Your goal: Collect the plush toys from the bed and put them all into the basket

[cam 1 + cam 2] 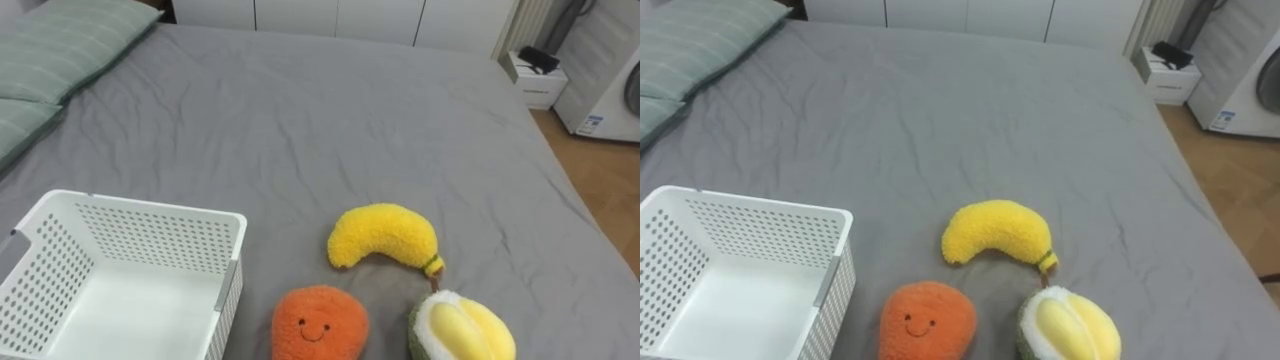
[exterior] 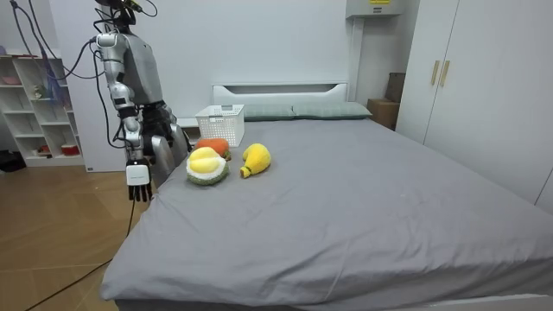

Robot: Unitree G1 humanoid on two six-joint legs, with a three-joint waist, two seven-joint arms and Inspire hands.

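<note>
Nearest us the white basket [image 1: 130,206] sits empty on the grey bed [image 1: 330,110]. Just beside it we see the orange plush [image 1: 320,322] and durian plush [image 1: 462,328], with the banana plush [image 1: 385,238] behind them. The right robot hand [image 2: 138,183] hangs with its fingers straight and loose, holding nothing.

Bright, even room light — faint, soft shadows beneath the plush banana [image 1: 385,238].

Yellow banana [image 1: 385,238], white basket [image 1: 150,232], grey bed [image 1: 320,120]
</note>
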